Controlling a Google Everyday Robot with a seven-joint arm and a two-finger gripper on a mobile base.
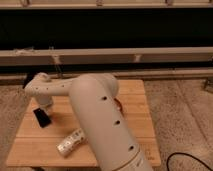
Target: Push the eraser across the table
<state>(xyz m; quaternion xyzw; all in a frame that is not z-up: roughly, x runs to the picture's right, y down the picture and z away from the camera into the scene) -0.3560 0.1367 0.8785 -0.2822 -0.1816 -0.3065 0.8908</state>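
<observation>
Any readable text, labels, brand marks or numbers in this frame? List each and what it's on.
None readable.
The eraser is plain black; the whitish bumpy object shows no legible marking.
The table and the arm carry no lettering.
The end effector, over the table's left side by the eraser, shows no label.

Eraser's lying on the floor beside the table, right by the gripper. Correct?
Not quite. The camera view shows the eraser lying on the table, not on the floor. It is right by the gripper, as you say.
</observation>
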